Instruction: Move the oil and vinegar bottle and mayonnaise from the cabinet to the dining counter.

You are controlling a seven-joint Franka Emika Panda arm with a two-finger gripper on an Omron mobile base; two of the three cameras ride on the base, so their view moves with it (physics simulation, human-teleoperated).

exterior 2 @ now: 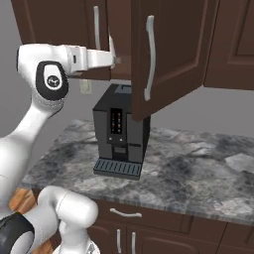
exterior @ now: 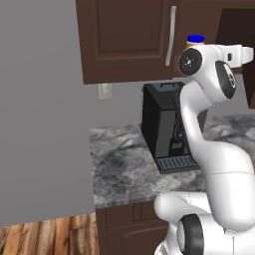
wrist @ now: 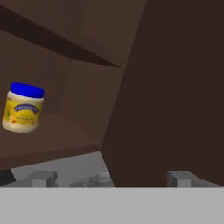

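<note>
Hand view, entry one: mayonnaise [wrist: 23, 107], short jar with yellowish label and blue lid, standing upright on the shelf of the cabinet [wrist: 65, 140], off to the left of my line of approach and well apart from the fingers. I read the jar as the item in hand for this step.

Entry two: gripper [wrist: 112, 178], both finger tips [wrist: 43, 177] showing at the bottom of the hand view, spread wide with nothing between them. They point at the dark wood panel on the right, not at the jar.

Entry three: cabinet door [exterior 2: 168, 54], swung open in the right base view, silver bar handle [exterior 2: 149, 57] facing out. My arm reaches in beside its edge.

Entry four: coffee machine [exterior 2: 120, 136], black, on the marbled wall counter [exterior 2: 198, 168] directly beneath the cabinet.

Entry five: oil and vinegar bottle, not located from here; dining counter, likewise.

Hazards, my judgement:
- Hand sits close to the open door and inner wall; swinging left toward the jar could clip wood or push the door.
- Jar stands well back from the shelf's front edge; a sideways nudge from one finger could tip it.
- Closing off-centre on the round body could let it slip.
</note>
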